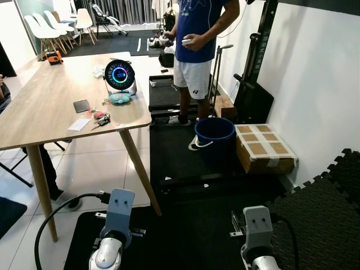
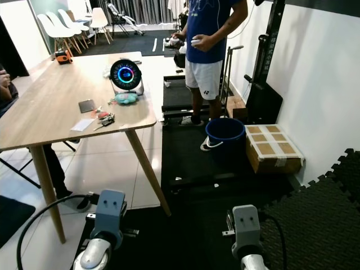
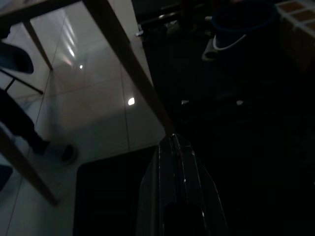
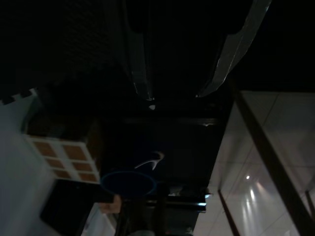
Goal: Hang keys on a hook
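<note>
1. Though dim in the wrist view, can make out the left jaws (image 3: 172, 140) closed finger against finger, gripping nothing, hanging low beside a table leg (image 3: 128, 64) above the dark mat.
2. Can make out the right jaws (image 4: 175, 96) parted wide, likewise empty, hanging low over the same mat and pointing toward the bucket (image 4: 129, 183) and the box (image 4: 64, 160).
3. Further out and up, find the keys (image 1: 103, 120) lying flat on the tabletop (image 1: 45, 107), near its front edge, just beside a paper slip (image 1: 79, 124) and well apart from both jaws.
4. Behind the keys, note a dark phone (image 1: 81, 106) and, further back, a round lit fan (image 1: 120, 76).
5. Past the tabletop, note a person (image 1: 197, 39) standing by the wall, both hands busy with something small.
6. Cannot tell which hook is meant.
7. Judged step: the very start, meaning the approach to the tabletop. Keys not yet picked up, hanging not begun.
8. Next move calls for:
   - stepping closer to the tabletop's near corner;
   - lifting one arm above the edge, most easily the right, since already open;
   - coming down over the keys and pinching ring or bunch firmly;
   - minding that thin metal on smooth wood will likely slide rather than lift;
   - then turning to look for the hook.
</note>
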Controlling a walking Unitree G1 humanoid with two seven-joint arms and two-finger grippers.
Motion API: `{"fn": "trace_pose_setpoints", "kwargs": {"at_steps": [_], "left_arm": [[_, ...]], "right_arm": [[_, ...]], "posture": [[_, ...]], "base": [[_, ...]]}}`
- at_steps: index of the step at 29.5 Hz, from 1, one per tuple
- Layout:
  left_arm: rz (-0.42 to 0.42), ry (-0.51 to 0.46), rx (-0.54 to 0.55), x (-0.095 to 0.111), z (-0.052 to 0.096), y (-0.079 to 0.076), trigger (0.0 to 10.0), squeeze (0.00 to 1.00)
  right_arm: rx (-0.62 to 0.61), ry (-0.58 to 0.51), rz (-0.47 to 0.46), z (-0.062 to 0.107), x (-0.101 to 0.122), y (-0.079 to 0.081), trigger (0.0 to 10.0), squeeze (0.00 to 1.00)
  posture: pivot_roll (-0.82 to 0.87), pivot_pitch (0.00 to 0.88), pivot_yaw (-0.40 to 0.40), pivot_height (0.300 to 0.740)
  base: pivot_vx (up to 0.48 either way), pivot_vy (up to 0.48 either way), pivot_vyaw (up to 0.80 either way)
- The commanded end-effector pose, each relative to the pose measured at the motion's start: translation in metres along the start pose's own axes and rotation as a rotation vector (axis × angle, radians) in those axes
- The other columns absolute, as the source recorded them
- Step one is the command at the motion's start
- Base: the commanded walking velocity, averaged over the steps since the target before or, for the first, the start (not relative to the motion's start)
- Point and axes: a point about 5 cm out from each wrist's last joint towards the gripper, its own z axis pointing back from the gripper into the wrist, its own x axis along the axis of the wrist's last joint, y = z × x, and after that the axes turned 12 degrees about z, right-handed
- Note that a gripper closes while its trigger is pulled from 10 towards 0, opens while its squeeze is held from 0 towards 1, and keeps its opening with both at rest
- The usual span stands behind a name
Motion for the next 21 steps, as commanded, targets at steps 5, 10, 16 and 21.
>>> {"fn": "trace_pose_setpoints", "kwargs": {"at_steps": [5, 10, 16, 21], "left_arm": [[-0.031, 0.010, 0.007, -0.0042, 0.0023, 0.0041, 10.0, 0.00], [-0.031, 0.010, 0.009, -0.0042, 0.0022, 0.0042, 10.0, 0.00], [-0.030, 0.010, 0.008, -0.0044, 0.0024, 0.0037, 10.0, 0.00], [-0.029, 0.011, 0.008, -0.0047, 0.0028, 0.0036, 10.0, 0.00]], "right_arm": [[0.009, 0.021, 0.002, 0.0027, -0.0045, 0.0033, 10.0, 0.00], [0.010, 0.021, 0.007, 0.0026, -0.0045, 0.0032, 10.0, 0.00], [0.012, 0.022, 0.015, 0.0029, -0.0048, 0.0030, 10.0, 0.00], [0.014, 0.024, 0.023, 0.0034, -0.0052, 0.0034, 10.0, 0.00]], "posture": [[0.01, 0.123, 0.057, 0.740], [0.01, 0.124, 0.056, 0.740], [0.01, 0.126, 0.055, 0.740], [0.01, 0.127, 0.056, 0.740]], "base": [[0.382, 0.000, 0.00], [0.376, 0.000, 0.00], [0.358, 0.000, 0.00], [0.349, 0.000, 0.00]]}}
